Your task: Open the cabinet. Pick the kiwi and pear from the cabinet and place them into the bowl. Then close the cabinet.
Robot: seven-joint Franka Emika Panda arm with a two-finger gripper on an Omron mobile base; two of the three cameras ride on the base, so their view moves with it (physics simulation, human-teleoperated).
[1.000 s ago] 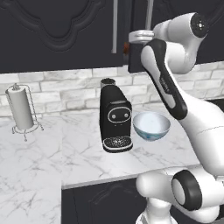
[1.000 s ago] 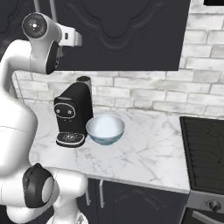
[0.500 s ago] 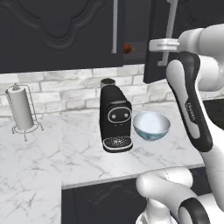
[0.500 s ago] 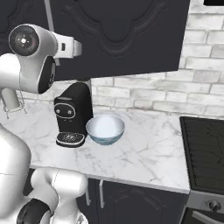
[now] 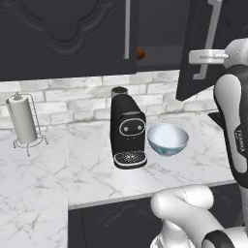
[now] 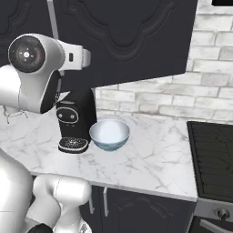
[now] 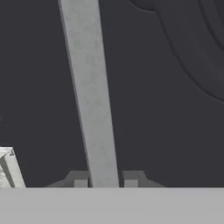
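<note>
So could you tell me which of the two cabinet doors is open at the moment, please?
The right door, swung out toward the robot; the tool is shut on its silver handle. The left door is flat and closed.

The cabinet (image 5: 68, 38) is a big black wall unit with ornate raised panels. Its right door (image 5: 206, 43) is swung partway out, and the long silver bar handle (image 7: 89, 96) runs up the panel. A small dark reddish-brown fruit (image 5: 141, 54) peeks out at the opening's lower edge. The bowl (image 5: 167, 139), white with a pale blue tint, sits upright on the marble counter below.
</note>
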